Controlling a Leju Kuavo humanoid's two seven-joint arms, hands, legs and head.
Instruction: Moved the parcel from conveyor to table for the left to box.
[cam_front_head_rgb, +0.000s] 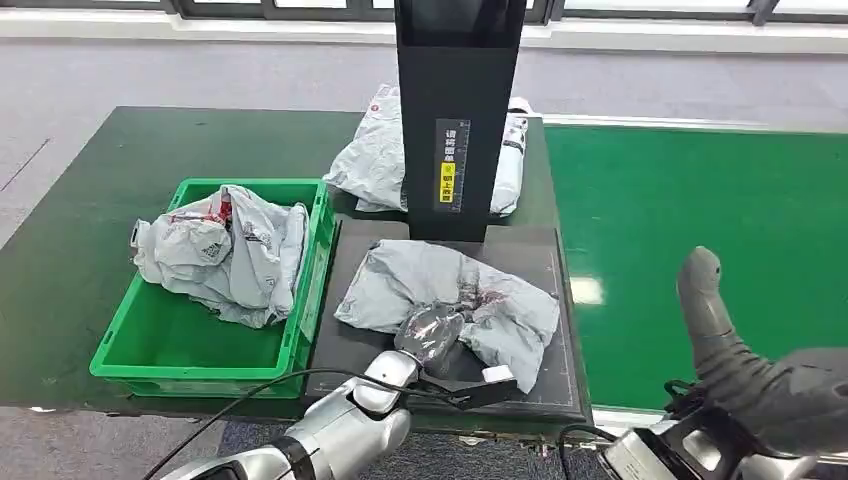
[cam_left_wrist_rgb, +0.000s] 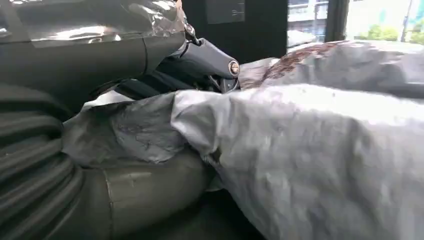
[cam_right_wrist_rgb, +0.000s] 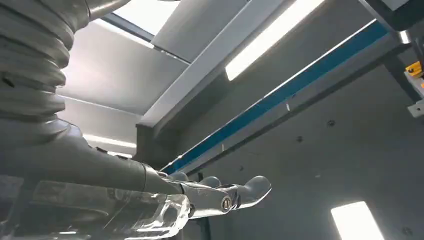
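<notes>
A crumpled grey parcel (cam_front_head_rgb: 450, 290) lies on the black plate (cam_front_head_rgb: 545, 375) at the table's front middle. My left hand (cam_front_head_rgb: 430, 338) reaches onto the parcel's near edge. In the left wrist view a fold of the parcel (cam_left_wrist_rgb: 310, 150) sits pinched between the thick thumb (cam_left_wrist_rgb: 150, 192) below and the dark fingers (cam_left_wrist_rgb: 200, 55) above. My right hand (cam_front_head_rgb: 760, 385) hovers at the lower right, over the near edge of the conveyor, with the thumb raised. In the right wrist view the right hand (cam_right_wrist_rgb: 150, 185) has straight fingers and holds nothing.
A green bin (cam_front_head_rgb: 318, 270) left of the plate holds several grey parcels (cam_front_head_rgb: 225, 250). A black scanner post (cam_front_head_rgb: 460, 120) rises behind the plate, with another grey parcel (cam_front_head_rgb: 375, 160) behind it. The green conveyor (cam_front_head_rgb: 700, 200) runs along the right.
</notes>
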